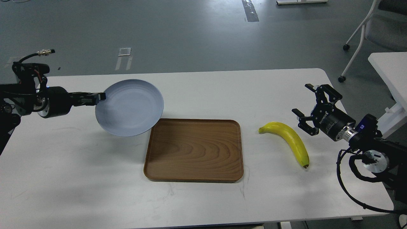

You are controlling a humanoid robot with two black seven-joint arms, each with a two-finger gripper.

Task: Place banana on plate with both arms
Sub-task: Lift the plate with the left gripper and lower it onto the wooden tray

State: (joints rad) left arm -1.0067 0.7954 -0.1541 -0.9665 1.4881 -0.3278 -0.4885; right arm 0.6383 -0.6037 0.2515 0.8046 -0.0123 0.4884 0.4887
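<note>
The white table (197,92) carried everything, with the brown wood-grain tray (194,149) lying flat near its middle. Just left of the tray, and overlapping the tray's far left corner, the pale blue-grey plate (130,108) hung tilted above the tabletop, casting a shadow beneath it. The left gripper (97,97), left of the tray, had its fingers closed on the plate's left rim, holding it up. Right of the tray the yellow banana (291,140) lay on the bare table, apart from the tray, stem end toward it and dark tip nearer the robot. Further right of the tray, just beyond the banana, the right gripper (307,107) stood with fingers spread wide, gripping nothing.
</note>
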